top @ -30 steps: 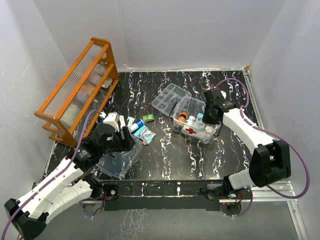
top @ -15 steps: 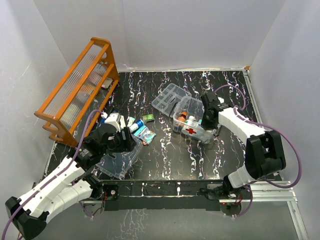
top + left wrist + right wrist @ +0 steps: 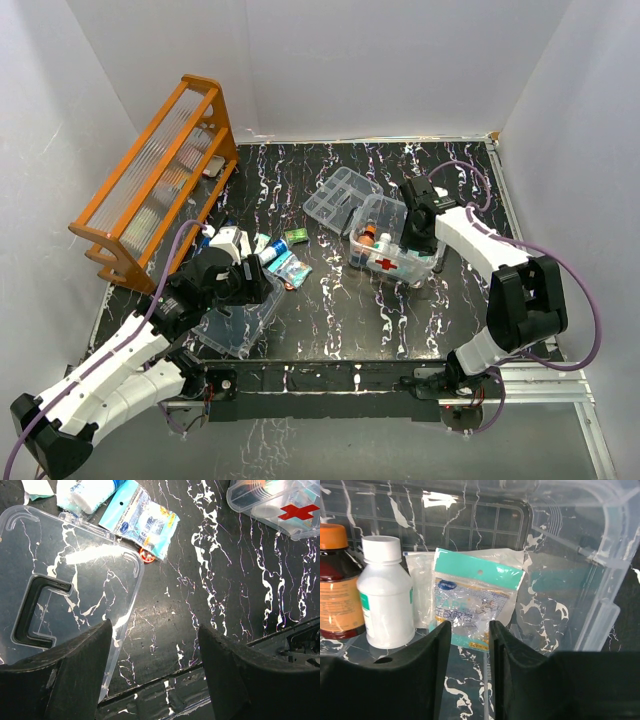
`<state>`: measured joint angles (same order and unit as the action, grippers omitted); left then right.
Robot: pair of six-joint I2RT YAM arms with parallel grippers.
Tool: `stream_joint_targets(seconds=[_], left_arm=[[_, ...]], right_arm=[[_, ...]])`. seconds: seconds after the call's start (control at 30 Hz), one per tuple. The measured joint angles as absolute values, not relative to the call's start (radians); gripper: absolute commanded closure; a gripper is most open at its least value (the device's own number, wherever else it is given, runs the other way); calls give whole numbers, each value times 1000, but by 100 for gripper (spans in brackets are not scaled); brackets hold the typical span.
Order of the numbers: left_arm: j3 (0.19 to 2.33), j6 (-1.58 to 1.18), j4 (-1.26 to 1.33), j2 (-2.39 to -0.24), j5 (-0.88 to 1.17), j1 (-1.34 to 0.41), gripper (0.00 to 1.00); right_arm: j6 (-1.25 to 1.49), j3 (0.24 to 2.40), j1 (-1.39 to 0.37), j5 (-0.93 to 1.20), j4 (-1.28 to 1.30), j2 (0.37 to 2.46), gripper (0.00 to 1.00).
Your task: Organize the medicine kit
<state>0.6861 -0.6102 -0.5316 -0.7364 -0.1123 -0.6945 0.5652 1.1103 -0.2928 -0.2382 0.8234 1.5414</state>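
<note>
Nearest me, my left gripper [image 3: 155,645] hangs wide open and empty over the clear lid [image 3: 75,570], which lies flat at the near left. Farther in, my right gripper [image 3: 468,627] sits inside the clear box [image 3: 600,555], jaws parted only narrowly and gripping nothing, with a teal packet [image 3: 475,597] just past the tips beside a white bottle [image 3: 385,600]. The compartmented tray [image 3: 335,195] lies just behind the box.

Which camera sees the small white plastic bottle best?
The right wrist view: the small white plastic bottle stands close and sharp in the clear plastic box. The top view shows a speck; the left wrist view, nothing clear.
</note>
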Motion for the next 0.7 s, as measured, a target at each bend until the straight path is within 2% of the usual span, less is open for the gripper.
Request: stream_joint_targets(seconds=[0.07,0.13,0.33,0.7], left_arm=[[686,-611,-532,-737,-113,-694,31],[686,-612,-532,-737,-115,-694,31],[686,-614,-532,-737,-117,-694,31],[686,-613,-531,-764,-116,-694,30]], right_arm=[[558,1126,-295,-238,832,1541,77],[549,1139,-300,-236,836,1544,79],[546,1135,-321,-218,828,1586,76],[535,1062,-330,-180,777,1639,78]])
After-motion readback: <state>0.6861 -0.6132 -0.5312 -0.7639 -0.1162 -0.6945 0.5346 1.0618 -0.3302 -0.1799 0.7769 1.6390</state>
